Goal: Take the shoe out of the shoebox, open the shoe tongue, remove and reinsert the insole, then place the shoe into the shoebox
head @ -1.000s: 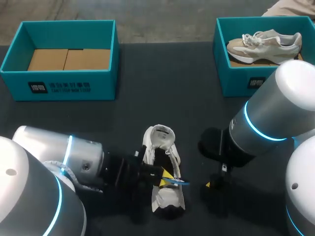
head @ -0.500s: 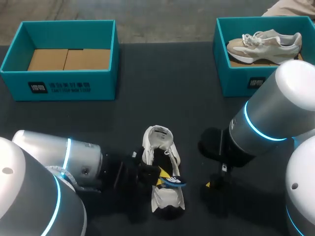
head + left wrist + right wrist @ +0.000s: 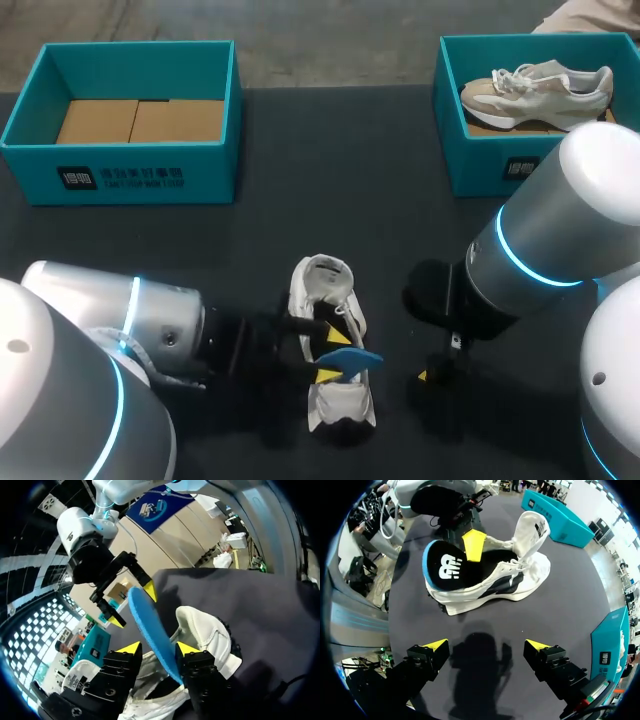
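Slippage worries us: left claw (image 3: 159, 648) pinches the insole (image 3: 145, 615) half-raised from the shoe (image 3: 205, 635); right claw (image 3: 487, 646) spread beside it.

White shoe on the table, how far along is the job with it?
Done: the white shoe stands on the table, outside any box, with its tongue pulled up. In hand: the left gripper pinches the blue insole, partly raised out of the shoe. The right gripper hangs open beside it. Left: free the insole, reinsert it, and put the shoe into the empty teal shoebox.
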Controlling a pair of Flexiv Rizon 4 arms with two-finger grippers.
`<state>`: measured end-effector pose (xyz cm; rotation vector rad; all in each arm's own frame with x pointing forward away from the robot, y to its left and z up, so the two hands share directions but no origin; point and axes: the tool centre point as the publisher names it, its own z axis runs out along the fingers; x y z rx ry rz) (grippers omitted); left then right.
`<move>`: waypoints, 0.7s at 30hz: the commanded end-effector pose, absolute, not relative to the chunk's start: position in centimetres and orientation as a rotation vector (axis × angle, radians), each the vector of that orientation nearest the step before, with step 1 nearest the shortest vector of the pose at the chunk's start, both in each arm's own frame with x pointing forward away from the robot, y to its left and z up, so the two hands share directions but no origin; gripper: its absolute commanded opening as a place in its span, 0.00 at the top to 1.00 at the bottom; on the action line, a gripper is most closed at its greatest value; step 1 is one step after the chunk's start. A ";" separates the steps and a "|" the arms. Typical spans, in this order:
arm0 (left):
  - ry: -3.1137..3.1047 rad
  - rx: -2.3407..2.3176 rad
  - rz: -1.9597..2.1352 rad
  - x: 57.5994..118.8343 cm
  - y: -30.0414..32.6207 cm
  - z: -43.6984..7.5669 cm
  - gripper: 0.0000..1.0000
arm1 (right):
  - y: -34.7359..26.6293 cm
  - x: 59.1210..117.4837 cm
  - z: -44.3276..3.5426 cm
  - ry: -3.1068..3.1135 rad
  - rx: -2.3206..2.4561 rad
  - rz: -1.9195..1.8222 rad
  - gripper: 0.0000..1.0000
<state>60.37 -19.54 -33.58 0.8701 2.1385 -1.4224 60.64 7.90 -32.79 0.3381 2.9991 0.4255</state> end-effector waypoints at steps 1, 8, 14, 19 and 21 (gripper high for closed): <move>2.189 0.854 -1.404 60.2 -19.1 -32.8 0.58 | 7.9 60.5 -32.9 2.996 0.339 0.427 0.00; 2.292 0.827 -1.381 60.8 -19.2 -32.8 0.64 | 7.9 60.5 -32.9 2.996 0.339 0.427 0.00; 2.354 0.865 -1.389 60.5 -20.0 -33.3 0.62 | 7.9 60.5 -32.9 2.996 0.339 0.427 0.00; 2.392 0.897 -1.392 60.3 -20.0 -34.1 0.73 | 7.9 60.5 -32.9 2.996 0.339 0.427 0.00; 2.399 0.899 -1.390 60.3 -20.0 -34.3 0.73 | 7.9 60.5 -32.9 2.996 0.339 0.427 0.00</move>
